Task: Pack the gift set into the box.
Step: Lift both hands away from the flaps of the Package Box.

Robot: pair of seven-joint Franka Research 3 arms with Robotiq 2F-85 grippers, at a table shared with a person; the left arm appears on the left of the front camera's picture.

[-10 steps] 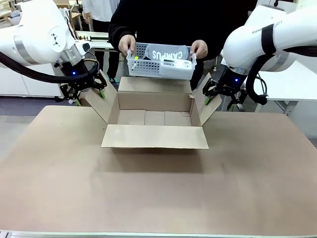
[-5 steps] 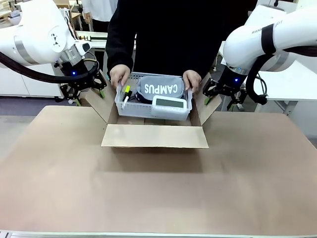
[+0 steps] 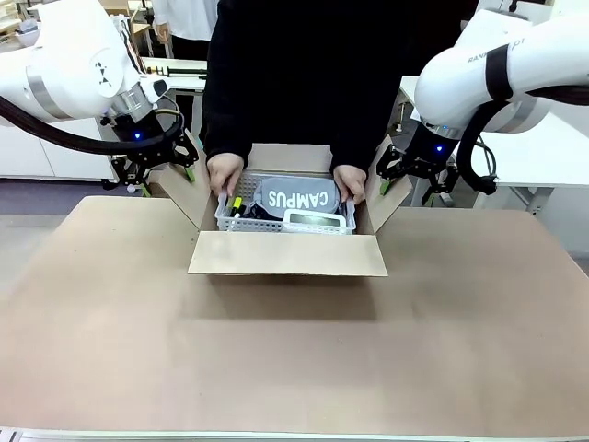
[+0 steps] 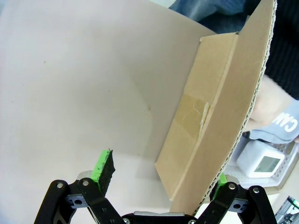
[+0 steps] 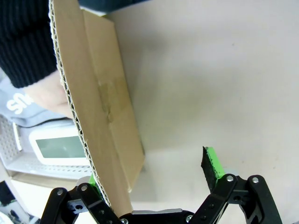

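Observation:
The box [image 3: 287, 253] stands open at the table's far middle. A person's hands [image 3: 225, 172] hold a white basket [image 3: 276, 224] down inside it. The basket carries the gift set: a grey pouch lettered "CAMPUS" [image 3: 296, 196], a white flat item [image 3: 317, 219] and a yellow-green piece [image 3: 236, 204]. My left gripper [image 3: 164, 166] is open astride the box's left side flap [image 4: 219, 107], which runs between its fingers [image 4: 103, 165]. My right gripper [image 3: 396, 170] is open astride the right side flap [image 5: 105, 93], with the flap's edge close to one pad [image 5: 212, 163].
The front flap lies folded out flat toward me and the back flap stands up against the person's body. The brown table [image 3: 276, 368] stretches wide in front of the box. White tables and shelving stand behind both arms.
The person has lowered the basket from above the back flap down into the box. Both arms have stayed where they were at the side flaps.

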